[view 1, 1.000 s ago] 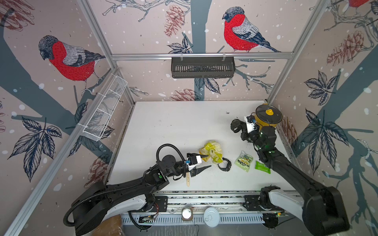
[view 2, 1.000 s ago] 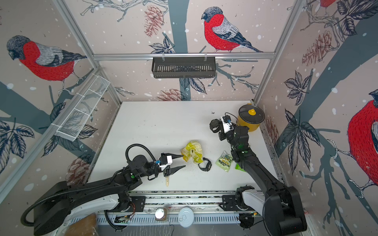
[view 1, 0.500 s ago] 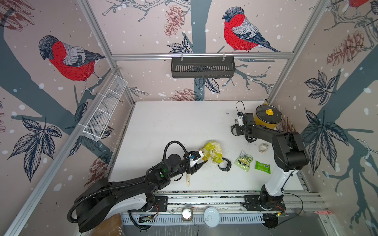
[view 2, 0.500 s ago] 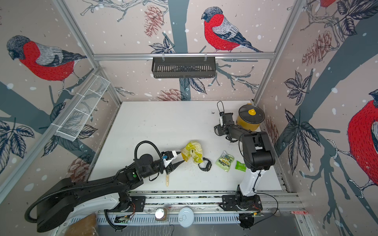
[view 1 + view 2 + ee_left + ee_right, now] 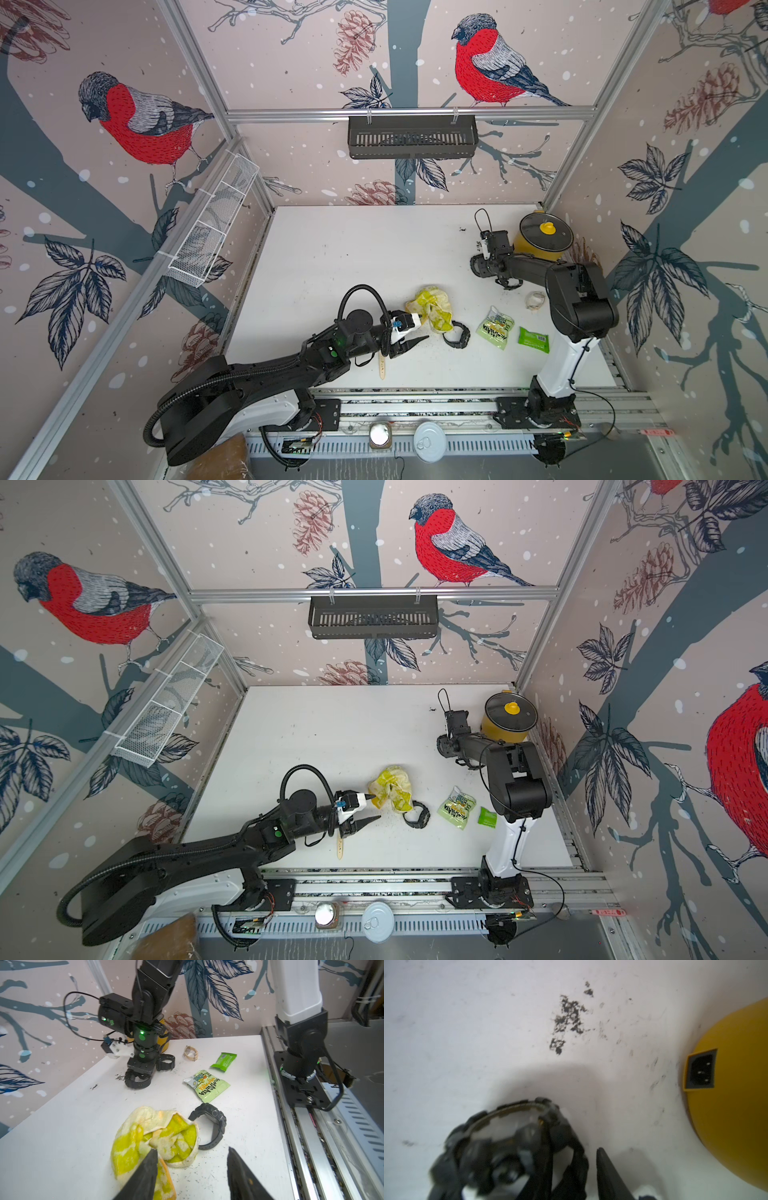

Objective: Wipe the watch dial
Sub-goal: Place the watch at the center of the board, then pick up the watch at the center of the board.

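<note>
A crumpled yellow-and-white cloth [image 5: 430, 305] [image 5: 153, 1136] lies near the table's front. A black watch [image 5: 457, 334] [image 5: 212, 1124] rests against its right side. My left gripper [image 5: 424, 329] [image 5: 192, 1152] is open just in front of them, one finger above the cloth's edge and bare table between the jaws. My right gripper [image 5: 482, 266] [image 5: 573, 1159] points down at the far right over a second black watch [image 5: 508, 1142] [image 5: 137, 1081]. Its strap lies between the jaws, and the visible finger [image 5: 608, 1172] stands apart from it.
A yellow pot [image 5: 540, 239] with a glass lid stands at the back right, close to my right gripper. A third black watch [image 5: 165, 1061], a beige band [image 5: 190, 1056], a snack packet [image 5: 494, 328], a green packet [image 5: 533, 338] and a beige strap [image 5: 382, 365] lie about. Dark crumbs dot the table.
My right arm folded back and its jaws opened off the watch strap beside the pot. My left gripper crept forward to the cloth and opened slightly wider.
</note>
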`<action>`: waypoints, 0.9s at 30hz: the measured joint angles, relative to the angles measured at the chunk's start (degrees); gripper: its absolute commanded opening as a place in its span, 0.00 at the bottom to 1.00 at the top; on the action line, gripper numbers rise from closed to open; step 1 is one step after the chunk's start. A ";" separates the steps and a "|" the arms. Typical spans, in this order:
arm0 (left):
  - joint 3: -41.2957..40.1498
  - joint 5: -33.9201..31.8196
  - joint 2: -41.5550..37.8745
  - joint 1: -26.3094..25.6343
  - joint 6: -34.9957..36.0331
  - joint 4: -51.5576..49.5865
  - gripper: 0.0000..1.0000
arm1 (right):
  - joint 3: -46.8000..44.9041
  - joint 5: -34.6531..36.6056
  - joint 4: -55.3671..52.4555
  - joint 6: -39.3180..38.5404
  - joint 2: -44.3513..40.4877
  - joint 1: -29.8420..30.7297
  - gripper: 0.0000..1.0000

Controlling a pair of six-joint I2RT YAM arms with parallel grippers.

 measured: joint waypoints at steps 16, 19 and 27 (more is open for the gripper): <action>18.97 9.42 24.39 -4.37 6.16 -13.07 0.57 | -3.37 8.20 -4.98 2.93 -21.07 2.45 0.50; 23.17 9.40 29.00 -5.05 7.85 -17.44 0.57 | -6.01 6.56 -3.76 3.04 -28.89 3.34 0.52; 30.67 7.78 36.30 -5.05 10.69 -25.83 0.57 | -13.31 2.64 0.39 2.69 -42.14 2.93 0.54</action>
